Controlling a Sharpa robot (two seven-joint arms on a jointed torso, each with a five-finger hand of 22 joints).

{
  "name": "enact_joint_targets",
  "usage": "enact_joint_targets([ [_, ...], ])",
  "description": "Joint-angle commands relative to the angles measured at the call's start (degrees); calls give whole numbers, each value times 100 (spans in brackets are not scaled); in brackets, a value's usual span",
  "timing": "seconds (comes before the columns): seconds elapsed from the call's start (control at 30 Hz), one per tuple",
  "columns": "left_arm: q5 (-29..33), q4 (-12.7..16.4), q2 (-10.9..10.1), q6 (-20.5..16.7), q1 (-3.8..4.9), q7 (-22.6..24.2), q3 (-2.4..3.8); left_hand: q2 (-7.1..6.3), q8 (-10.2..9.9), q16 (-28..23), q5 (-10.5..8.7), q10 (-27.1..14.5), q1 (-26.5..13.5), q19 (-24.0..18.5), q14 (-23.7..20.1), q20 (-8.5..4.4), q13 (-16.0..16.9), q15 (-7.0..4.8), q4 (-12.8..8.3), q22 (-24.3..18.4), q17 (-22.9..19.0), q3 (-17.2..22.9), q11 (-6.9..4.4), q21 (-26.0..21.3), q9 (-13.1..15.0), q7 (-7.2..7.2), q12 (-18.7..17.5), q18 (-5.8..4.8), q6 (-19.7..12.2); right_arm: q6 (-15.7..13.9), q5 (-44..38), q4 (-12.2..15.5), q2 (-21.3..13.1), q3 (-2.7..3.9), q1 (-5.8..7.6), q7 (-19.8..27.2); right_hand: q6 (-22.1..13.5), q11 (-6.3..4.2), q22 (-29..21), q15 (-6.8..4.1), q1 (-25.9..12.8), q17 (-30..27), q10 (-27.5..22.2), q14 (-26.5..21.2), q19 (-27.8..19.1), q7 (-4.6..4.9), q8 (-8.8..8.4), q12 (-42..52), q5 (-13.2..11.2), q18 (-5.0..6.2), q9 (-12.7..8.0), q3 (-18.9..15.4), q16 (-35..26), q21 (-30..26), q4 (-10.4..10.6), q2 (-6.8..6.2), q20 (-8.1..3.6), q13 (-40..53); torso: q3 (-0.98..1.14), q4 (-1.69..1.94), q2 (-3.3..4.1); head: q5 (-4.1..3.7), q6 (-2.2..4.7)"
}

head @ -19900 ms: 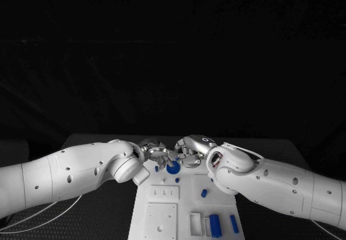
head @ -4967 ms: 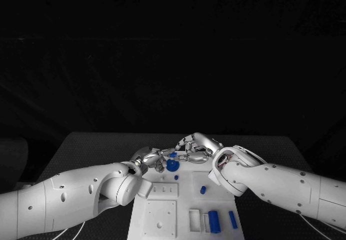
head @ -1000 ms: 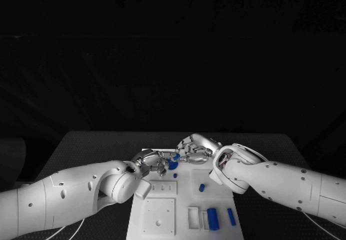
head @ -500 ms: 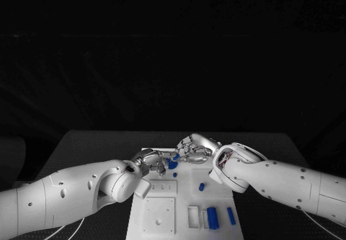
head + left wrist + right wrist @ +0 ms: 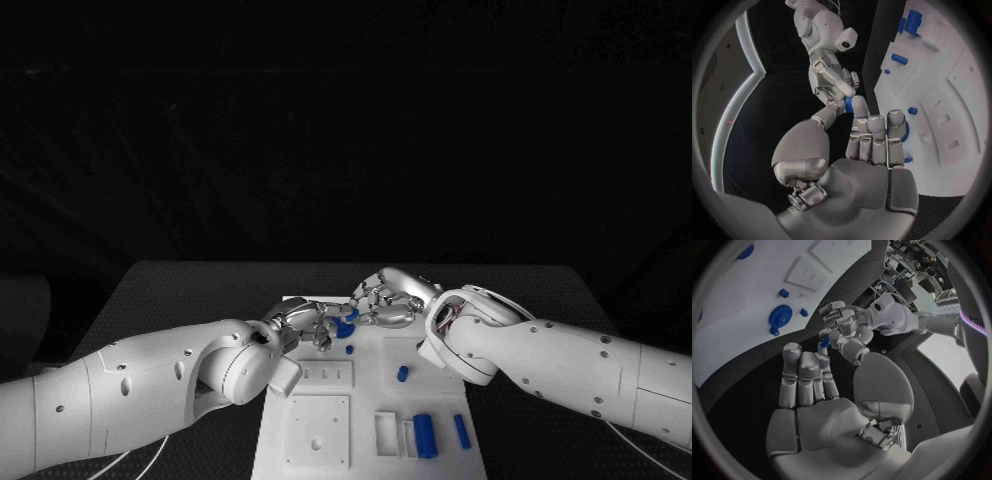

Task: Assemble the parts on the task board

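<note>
Left hand (image 5: 299, 318) pinches small blue part (image 5: 856, 105) | right hand (image 5: 387, 298) fingers meet it, likely a handover | you'll seat it on task board (image 5: 361, 395), 12 o'clock.

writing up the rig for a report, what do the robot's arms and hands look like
Both arms have smooth, rounded white shells dotted with small dark holes. A thin white cable runs along the right forearm. The left hand and right hand are silver metal, with segmented fingers and a bulbous thumb base.
</note>
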Motion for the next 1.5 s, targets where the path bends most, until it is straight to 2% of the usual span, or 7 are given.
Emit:
enact_joint_targets([
  [0.03, 23, 16, 18, 164, 6, 42, 7, 100, 29, 16, 29, 46, 193, -34, 3, -904, -11, -63, -122, -13, -9, 44, -10, 37, 44, 7, -25, -7, 13, 95, -45, -13, 3, -3, -7, 33, 221, -39, 112, -23, -7, 8, -17, -8, 4, 61, 34, 35, 13, 173, 112, 9, 2, 20, -24, 46, -27, -8, 1, -1, 1, -1, -1],
  [0.7, -145, 9, -10, 180, 7, -28, 7, 100, 124, 35, 99, 99, 500, -23, 19, -910, -38, -76, -332, -59, -22, 90, -26, 59, 90, -14, -30, -25, 118, 147, -75, -106, -14, -3, -6, 15, 219, -38, 112, -22, -8, 9, -22, -12, 0, 62, 33, 34, 6, 173, 114, 8, 1, 21, -32, 48, -27, -8, 0, -2, 2, -19, 46],
  [0.97, -438, -22, -10, 36, 7, -90, 7, 53, 223, 39, 175, 121, 521, -6, 35, -918, -51, -106, -314, -85, -32, 57, -58, 70, 163, -52, -35, -31, 203, 153, -78, -132, -26, -4, -5, 2, 150, -15, 111, 0, -65, 5, -74, -60, -47, 86, -8, 9, 35, 173, 111, -75, -24, 8, -58, -92, -6, -16, -1, 0, -2, -25, 67],
  [1.07, -681, -44, -3, -72, 7, -121, 7, 37, 246, 43, 214, 135, 536, 2, 44, -924, -54, -116, -311, -96, -35, 54, -67, 74, 184, -61, -33, -30, 208, 151, -12, -163, -65, -4, -4, 38, -18, 34, 110, 42, -181, -5, -118, -100, -86, 135, -103, -14, 86, 173, 78, -292, -52, -1, -75, -250, 17, -26, 0, -1, -2, -12, 38],
  [1.23, -1144, -107, -7, -320, 9, -221, 8, 20, 275, 55, 251, 159, 556, 18, 65, -933, -56, -128, -312, -104, -35, 49, -81, 89, 205, -73, -28, -28, 223, 94, 164, -161, -190, -4, -2, 176, -691, 292, 57, 322, -401, -144, -589, -615, -629, 364, -445, -291, 536, 110, -36, -1008, -411, -320, -102, -529, 187, -150, 2, -3, -3, -6, 12],
  [1.33, -1432, -130, -26, -421, 10, -331, 8, 6, 290, 61, 268, 178, 568, 29, 76, -939, -58, -137, -315, -108, -36, 47, -90, 99, 214, -82, -24, -25, 234, -143, 339, -180, -291, -4, -2, 333, -908, 433, 3, 459, -397, -297, -952, -1063, -1151, 531, -536, -533, 847, 10, -75, -1436, -712, -651, -119, -556, 358, -333, 5, -4, -3, 5, 4],
  [1.5, -2112, -81, -71, -556, 11, -651, 8, -23, 306, 65, 270, 207, 582, 49, 94, -947, -64, -149, -316, -113, -38, 44, -102, 118, 220, -94, -26, -21, 252, -340, 474, -377, -484, 2, 31, 488, -984, 466, -13, 486, -343, -403, -1022, -1156, -1254, 568, -545, -520, 1062, 43, -105, -1834, -726, -770, -76, -538, 474, -519, 8, -7, -4, 29, 7],
])
